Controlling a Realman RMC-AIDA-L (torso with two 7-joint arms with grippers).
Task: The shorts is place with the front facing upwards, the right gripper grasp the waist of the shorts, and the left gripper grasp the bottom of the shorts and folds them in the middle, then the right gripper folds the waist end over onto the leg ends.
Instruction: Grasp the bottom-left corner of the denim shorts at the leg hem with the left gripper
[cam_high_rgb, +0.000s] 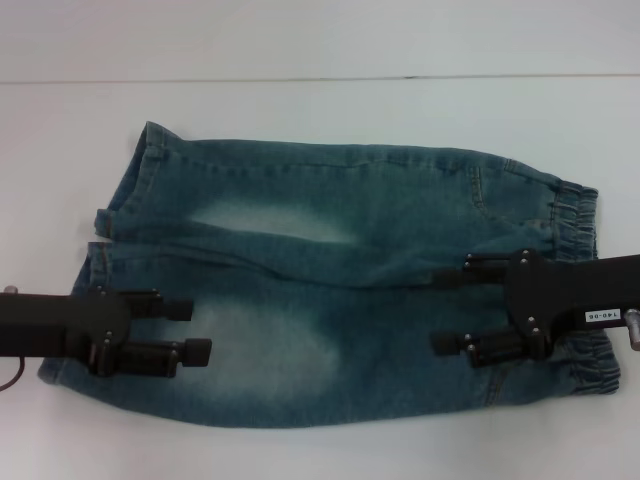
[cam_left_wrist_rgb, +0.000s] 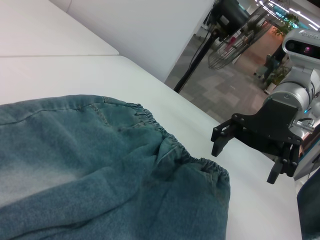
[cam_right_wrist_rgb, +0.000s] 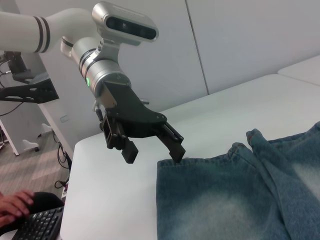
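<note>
The shorts (cam_high_rgb: 330, 220) lie flat on the white table (cam_high_rgb: 300, 110), blue-green denim with pale patches. The gathered waist (cam_high_rgb: 575, 215) is at the right and the hemmed leg ends (cam_high_rgb: 128, 190) are at the left. My left gripper (cam_high_rgb: 195, 330) is open, held over the near leg close to its hem. The right wrist view shows the left gripper (cam_right_wrist_rgb: 154, 155) raised beside the hem (cam_right_wrist_rgb: 200, 162). My right gripper (cam_high_rgb: 455, 303), marked by its white sticker, is open above the near half just inside the waistband. The left wrist view shows the right gripper (cam_left_wrist_rgb: 245, 162) off the cloth past the waist (cam_left_wrist_rgb: 170, 145).
A seam (cam_high_rgb: 300, 79) runs across the table behind the shorts. Past the table's left edge, a keyboard (cam_right_wrist_rgb: 37, 225) and a person's hand (cam_right_wrist_rgb: 15, 205) show in the right wrist view. Bare table surrounds the shorts.
</note>
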